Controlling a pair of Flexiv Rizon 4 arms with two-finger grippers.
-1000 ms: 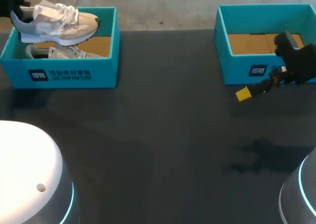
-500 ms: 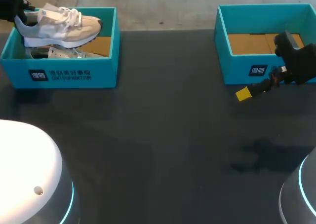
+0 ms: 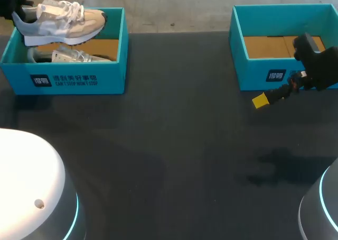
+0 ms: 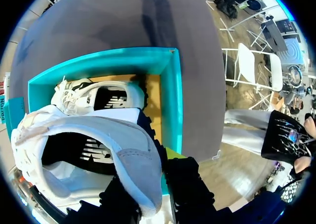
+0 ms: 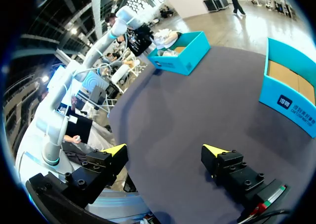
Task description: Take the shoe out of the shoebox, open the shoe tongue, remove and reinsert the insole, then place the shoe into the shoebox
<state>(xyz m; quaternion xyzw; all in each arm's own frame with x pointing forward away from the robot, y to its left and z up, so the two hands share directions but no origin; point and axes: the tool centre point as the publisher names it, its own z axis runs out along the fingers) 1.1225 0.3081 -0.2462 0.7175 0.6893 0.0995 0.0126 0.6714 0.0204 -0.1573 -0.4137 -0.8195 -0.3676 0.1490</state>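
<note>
One shoe point(image 3: 60, 22) hung above the shoebox point(image 3: 74, 81) at the far left corner of the surface point(image 3: 174, 145), heel clamped in the left tool point(image 3: 16, 10), toe pointing along the far edge toward the right tool point(image 5: 165, 152), open and well apart.

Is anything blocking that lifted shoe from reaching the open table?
Nothing visible does. The left gripper holds the shoe by its heel above the shoebox, over the second shoe inside, and no object lies on the table ahead.

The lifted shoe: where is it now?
Head view, far left: the shoe hangs in the left claw above the left shoebox, over a second shoe.
</note>
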